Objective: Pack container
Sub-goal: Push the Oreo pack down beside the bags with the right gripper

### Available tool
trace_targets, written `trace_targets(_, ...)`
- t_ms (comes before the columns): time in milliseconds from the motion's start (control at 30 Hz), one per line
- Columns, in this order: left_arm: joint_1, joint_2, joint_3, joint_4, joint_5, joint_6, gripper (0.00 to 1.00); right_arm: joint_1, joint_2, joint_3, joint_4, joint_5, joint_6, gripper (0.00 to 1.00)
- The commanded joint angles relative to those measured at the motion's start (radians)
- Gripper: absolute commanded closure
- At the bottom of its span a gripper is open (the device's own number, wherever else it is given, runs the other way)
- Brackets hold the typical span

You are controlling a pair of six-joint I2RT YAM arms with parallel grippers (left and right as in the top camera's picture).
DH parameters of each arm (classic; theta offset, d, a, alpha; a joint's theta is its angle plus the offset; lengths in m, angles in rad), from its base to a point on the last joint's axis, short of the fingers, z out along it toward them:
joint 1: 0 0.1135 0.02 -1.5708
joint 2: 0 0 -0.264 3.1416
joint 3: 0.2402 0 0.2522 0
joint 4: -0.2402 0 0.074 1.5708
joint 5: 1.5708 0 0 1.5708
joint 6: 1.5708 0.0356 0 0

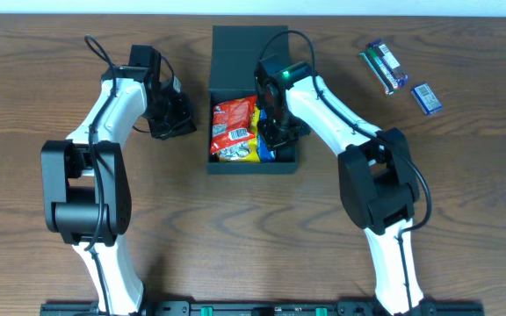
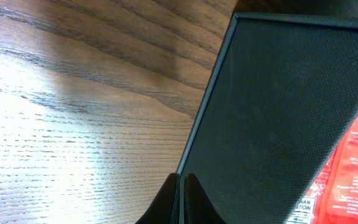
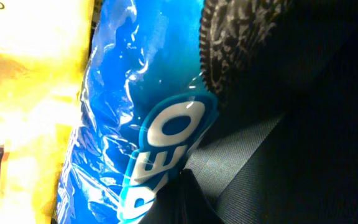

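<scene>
**A:** The container (image 1: pixel 241 54) sits mid-worktop (image 1: pixel 253 237) with its lid open. Our right pincer (image 3: pixel 184 193) is inside, closed and empty, against the blue packet (image 3: pixel 148 124).

**B:** Our left pincer (image 2: pixel 183 200) is closed too, at its left wall. We're tucking, we think. Next we fetch the two packets (image 1: pixel 385 68) at the far right.

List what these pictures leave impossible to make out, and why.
Overhead: Oreo packet mostly hidden beneath the right jaws.
Left wrist: red packet cut off by the right edge.
Right wrist: yellow packet cut off, its print blurred.
Overhead: loose blue packet, label too small to read.
</scene>
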Motion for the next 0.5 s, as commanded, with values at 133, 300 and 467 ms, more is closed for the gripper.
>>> trace_targets(133, -0.007, 0.015, -0.004, -0.003, -0.003, 0.004, 0.94, 0.008, 0.018, -0.006, 0.007, -0.020, -0.009, 0.99)
trace_targets(300, -0.051, 0.016, -0.005, 0.012, 0.000, 0.008, 0.94, 0.008, 0.018, -0.006, 0.014, -0.020, -0.010, 0.99)
trace_targets(467, -0.093, 0.016, -0.005, 0.016, 0.028, 0.006, 0.94, 0.008, 0.018, -0.006, 0.020, -0.020, -0.010, 0.99)
